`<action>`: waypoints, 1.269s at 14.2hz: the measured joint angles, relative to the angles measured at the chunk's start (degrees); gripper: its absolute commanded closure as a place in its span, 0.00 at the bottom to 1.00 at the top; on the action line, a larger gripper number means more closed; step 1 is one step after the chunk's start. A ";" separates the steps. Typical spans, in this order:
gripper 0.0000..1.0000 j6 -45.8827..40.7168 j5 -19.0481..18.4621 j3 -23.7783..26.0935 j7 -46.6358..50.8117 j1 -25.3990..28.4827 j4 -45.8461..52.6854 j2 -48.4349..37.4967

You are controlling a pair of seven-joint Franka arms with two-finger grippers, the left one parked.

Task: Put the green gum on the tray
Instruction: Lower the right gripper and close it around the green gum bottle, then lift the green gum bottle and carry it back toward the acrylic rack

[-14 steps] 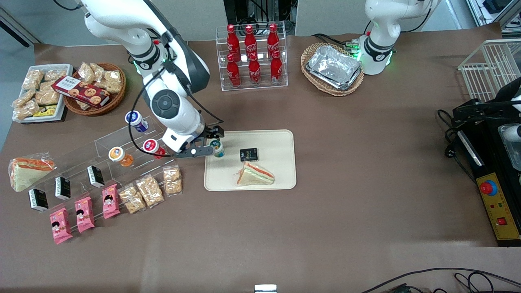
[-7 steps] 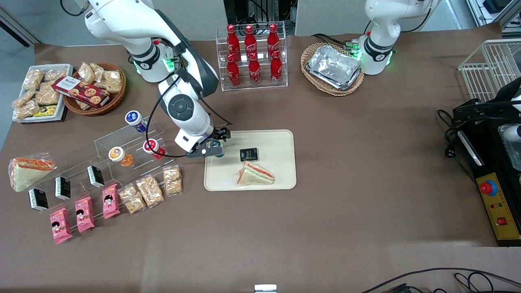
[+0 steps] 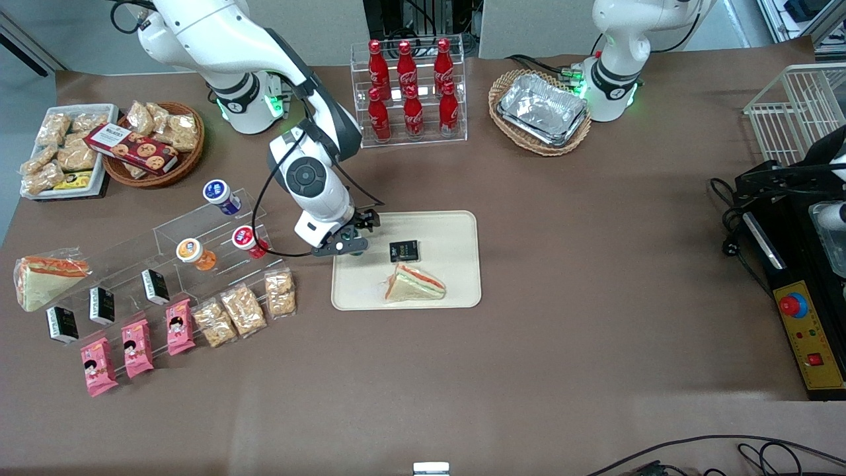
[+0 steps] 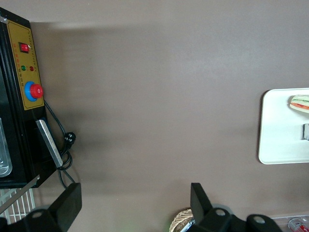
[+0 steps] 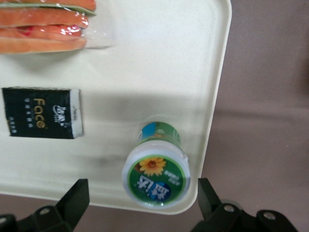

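The green gum (image 5: pixel 155 175) stands upright on the tray (image 5: pixel 145 72), close to the rim at one rounded corner; its green-and-white lid faces the right wrist camera. My right gripper (image 5: pixel 142 191) is open right above it, one finger on each side with a clear gap to the lid. In the front view the gripper (image 3: pixel 349 242) hangs over the tray's (image 3: pixel 449 231) corner toward the working arm's end, and it hides nearly all of the gum.
A black Face packet (image 3: pixel 404 250) and a wrapped sandwich (image 3: pixel 415 283) lie on the tray. An acrylic rack holds blue (image 3: pixel 219 196), orange (image 3: pixel 193 253) and red (image 3: pixel 248 239) gum bottles beside it. A cola rack (image 3: pixel 408 92) and a basket of foil trays (image 3: pixel 540 109) stand farther from the camera.
The right arm's wrist has come down over the tray's corner. The green gum, in plain sight beside the gripper a second ago, is now covered by it in the front view.
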 measured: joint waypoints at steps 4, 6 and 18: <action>0.36 2.65 0.00 -0.01 0.00 0.00 -1.14 0.95; 0.50 2.95 0.00 -0.02 0.01 0.00 -1.16 1.01; 0.70 -11.02 0.00 -1.32 -13.18 -10.60 3.61 -6.19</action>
